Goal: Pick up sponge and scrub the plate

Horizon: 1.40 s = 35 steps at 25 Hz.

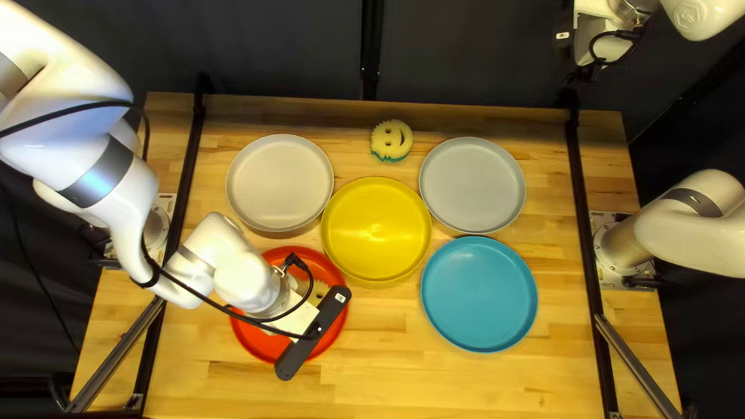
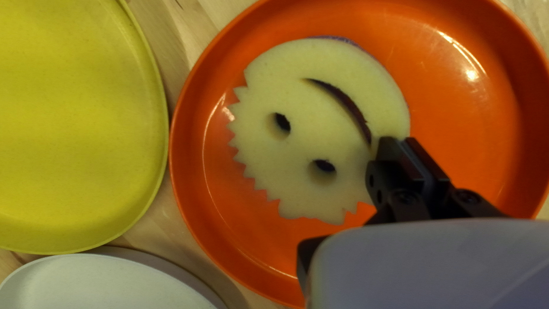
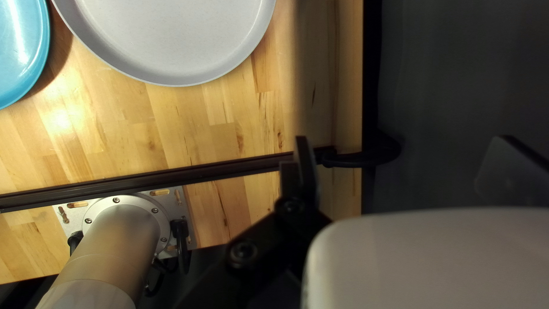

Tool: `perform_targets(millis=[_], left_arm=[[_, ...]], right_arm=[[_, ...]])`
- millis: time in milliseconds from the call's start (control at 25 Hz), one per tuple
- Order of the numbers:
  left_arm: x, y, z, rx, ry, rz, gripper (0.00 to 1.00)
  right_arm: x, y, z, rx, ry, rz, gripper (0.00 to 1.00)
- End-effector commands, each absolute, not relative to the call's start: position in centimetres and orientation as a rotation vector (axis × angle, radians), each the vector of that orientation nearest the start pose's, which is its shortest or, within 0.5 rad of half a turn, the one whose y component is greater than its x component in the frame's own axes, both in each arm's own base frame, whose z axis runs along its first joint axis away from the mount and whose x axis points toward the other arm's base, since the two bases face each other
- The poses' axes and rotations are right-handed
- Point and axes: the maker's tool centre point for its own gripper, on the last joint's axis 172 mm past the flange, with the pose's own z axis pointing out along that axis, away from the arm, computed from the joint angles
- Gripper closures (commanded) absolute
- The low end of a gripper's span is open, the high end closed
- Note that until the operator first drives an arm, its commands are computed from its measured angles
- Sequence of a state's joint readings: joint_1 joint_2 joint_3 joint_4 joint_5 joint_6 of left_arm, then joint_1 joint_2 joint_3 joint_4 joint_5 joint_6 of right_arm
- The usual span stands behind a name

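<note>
Smiling inside red plate (image 2: 457, 114), pale sponge (image 2: 309, 109), left claw (image 1: 312, 332) at its edge

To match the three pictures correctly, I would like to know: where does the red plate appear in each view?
Top left view: red plate at the lower left, partly hidden by the left arm.
Left wrist view: beside the yellow plate.
Right wrist view: not in it.
Shared landmark: the wooden table.
</note>
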<state>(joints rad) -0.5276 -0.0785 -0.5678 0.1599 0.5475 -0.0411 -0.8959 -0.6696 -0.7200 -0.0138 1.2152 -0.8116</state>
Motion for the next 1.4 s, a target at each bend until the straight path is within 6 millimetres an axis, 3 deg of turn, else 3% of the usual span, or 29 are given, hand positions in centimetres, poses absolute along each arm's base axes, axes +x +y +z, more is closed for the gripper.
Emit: perform_targets(millis=[40, 160, 480, 760, 1120, 1280, 1400], left_arm=[[34.7, -20.2, 8.3, -2.916, 0.924, -0.172, 1.0], [34.6, -21.1, 9.2, -2.908, 0.925, -0.162, 1.0], [34.6, -22.4, 7.9, -2.915, 0.954, -0.136, 1.0], [34.6, -20.7, 6.5, -2.93, 0.956, -0.132, 1.0], [33.9, -15.9, 5.1, -2.968, 0.927, -0.117, 1.0], [32.8, -15.7, 5.2, -2.978, 0.911, -0.106, 1.0], [31.8, -16.7, 5.3, -2.983, 0.905, -0.096, 1.0]], right_arm=[[20.9, -26.6, 28.6, -3.274, 0.132, -0.172, 0.0], [20.9, -26.6, 28.6, -3.274, 0.132, -0.172, 0.0], [20.9, -26.6, 28.6, -3.274, 0.132, -0.172, 0.0], [20.9, -26.6, 28.6, -3.274, 0.132, -0.172, 0.0], [20.9, -26.6, 28.6, -3.274, 0.132, -0.172, 0.0], [20.9, -26.6, 28.6, -3.274, 0.132, -0.172, 0.0], [20.9, -26.6, 28.6, -3.274, 0.132, -0.172, 0.0]])
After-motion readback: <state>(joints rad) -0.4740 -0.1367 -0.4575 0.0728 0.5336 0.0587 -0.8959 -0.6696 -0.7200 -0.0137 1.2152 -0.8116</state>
